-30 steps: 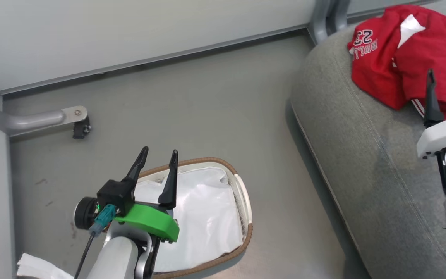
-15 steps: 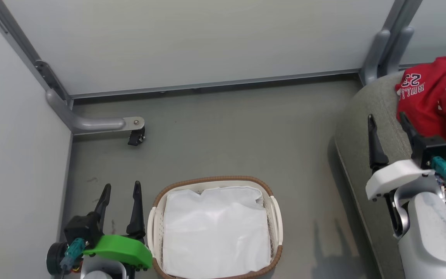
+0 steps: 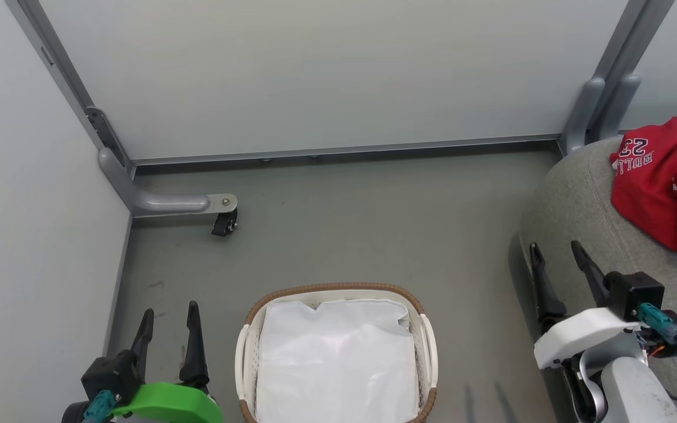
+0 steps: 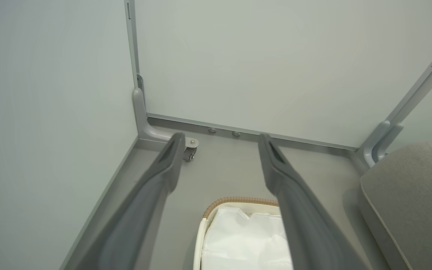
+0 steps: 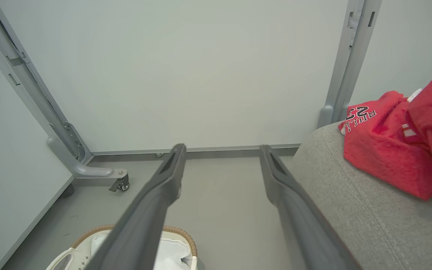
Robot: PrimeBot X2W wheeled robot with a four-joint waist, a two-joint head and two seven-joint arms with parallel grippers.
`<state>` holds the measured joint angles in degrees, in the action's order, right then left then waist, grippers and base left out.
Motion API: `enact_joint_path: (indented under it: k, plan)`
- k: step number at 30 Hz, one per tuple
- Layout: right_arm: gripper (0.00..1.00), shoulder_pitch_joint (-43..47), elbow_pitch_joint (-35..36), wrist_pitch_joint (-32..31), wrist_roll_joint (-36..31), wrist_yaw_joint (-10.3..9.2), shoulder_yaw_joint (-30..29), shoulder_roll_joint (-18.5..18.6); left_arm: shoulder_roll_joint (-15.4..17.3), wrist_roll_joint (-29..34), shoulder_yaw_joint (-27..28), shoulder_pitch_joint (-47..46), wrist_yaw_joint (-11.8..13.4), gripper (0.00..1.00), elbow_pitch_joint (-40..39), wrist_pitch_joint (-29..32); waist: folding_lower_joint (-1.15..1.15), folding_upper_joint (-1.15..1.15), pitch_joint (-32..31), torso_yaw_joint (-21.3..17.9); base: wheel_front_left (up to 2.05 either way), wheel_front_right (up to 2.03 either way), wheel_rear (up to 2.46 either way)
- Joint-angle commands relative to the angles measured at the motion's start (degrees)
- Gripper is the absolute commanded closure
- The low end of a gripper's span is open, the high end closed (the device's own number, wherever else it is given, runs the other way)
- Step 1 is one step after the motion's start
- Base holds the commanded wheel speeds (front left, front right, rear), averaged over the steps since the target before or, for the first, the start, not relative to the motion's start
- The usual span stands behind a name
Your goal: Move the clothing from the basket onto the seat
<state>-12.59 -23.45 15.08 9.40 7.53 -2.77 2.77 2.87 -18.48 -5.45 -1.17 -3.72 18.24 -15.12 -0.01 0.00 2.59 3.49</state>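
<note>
Your head camera has turned since 1 second ago, so the whole view has shifted: the basket (image 3: 338, 288) now sits at bottom centre and the seat (image 3: 579, 205) at the right edge. Against the things themselves, your left hand (image 3: 170, 311), which then hung in front of the basket, now stands just left of it and clear of the rim. Your right hand (image 3: 553, 247), whose fingers then reached up to the clothing (image 3: 656, 188), now points along the seat's front edge, well apart from the red cloth. Both hands are spread wide, their 2 dark fingers parted, with nothing between them.

The clothing lies heaped on the far right of the seat, as it did before, its "23" lettering upside down to you. The basket holds its white liner (image 3: 338, 358), rumpled and flat.

The basket rests on a grey floor (image 3: 374, 223) between the seat and the left wall. Pale wall panels (image 3: 315, 76) close the space on 2 sides, framed by grey metal posts (image 3: 609, 88). A caster foot (image 3: 224, 223) juts from the left corner post onto the floor.
</note>
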Motion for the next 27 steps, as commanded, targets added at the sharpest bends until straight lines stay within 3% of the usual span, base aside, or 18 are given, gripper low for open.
enact_joint_path:
  k: [1, 27]
  plan:
    - [0.0, 1.17, 0.06, 0.12, 0.68, -0.08, 0.29, 0.26, 0.05, -0.59, 0.23, 1.08, 0.3, 0.0, -0.29, -0.04, 0.01, 0.0, -0.19, 0.02, 0.0, 0.0, 0.0]
    - [0.0, 4.03, 0.48, 0.13, 1.96, -0.08, 2.39, 0.22, 0.05, -0.69, 0.73, 2.05, -0.51, 0.0, 1.03, -0.04, 0.01, 0.0, -1.27, -0.64, 0.0, 0.0, 0.0]
